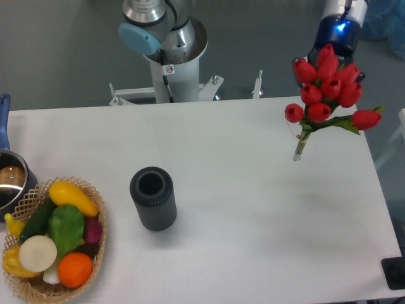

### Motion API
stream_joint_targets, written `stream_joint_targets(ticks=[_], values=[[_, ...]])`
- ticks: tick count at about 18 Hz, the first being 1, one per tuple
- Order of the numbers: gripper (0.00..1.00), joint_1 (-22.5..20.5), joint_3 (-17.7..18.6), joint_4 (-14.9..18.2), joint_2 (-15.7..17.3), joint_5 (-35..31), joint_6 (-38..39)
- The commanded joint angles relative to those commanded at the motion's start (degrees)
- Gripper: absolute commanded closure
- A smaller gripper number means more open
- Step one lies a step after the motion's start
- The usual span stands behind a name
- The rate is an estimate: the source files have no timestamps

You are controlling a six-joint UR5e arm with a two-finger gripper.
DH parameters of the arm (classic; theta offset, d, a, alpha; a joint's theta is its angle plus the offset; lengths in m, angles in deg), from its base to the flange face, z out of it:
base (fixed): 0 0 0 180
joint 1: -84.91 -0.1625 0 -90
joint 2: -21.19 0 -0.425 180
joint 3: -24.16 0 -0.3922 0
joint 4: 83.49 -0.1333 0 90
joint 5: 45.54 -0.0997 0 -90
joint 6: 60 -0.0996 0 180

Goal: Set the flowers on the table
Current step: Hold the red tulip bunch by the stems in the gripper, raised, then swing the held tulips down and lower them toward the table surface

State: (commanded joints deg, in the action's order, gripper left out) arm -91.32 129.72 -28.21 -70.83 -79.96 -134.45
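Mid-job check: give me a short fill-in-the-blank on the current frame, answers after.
1. The flowers have blooms of the colour ____.
2. The dark cylinder stands upright with its ____ end facing up.
3. The wicker basket sits at the table's front-____ corner in the image.
4. The orange fruit lies inside the ____.

Answers: red; open; left; basket

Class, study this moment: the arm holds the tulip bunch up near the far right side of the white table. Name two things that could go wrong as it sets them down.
1. The flowers hang near the table's right edge, one bloom pointing past it; released here, the bunch might roll or tip off.
2. The blooms hide the gripper, so the hold cannot be checked; a loose grasp could drop the bunch early.
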Motion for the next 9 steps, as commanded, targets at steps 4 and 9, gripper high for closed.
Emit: stream_joint_targets(ticks=[4, 9], values=[[0.72, 3.3, -0.5, 0.0, 0.0, -9.6, 1.6], [0.73, 8.3, -2.0, -0.2, -1.8, -20.7, 4.9]])
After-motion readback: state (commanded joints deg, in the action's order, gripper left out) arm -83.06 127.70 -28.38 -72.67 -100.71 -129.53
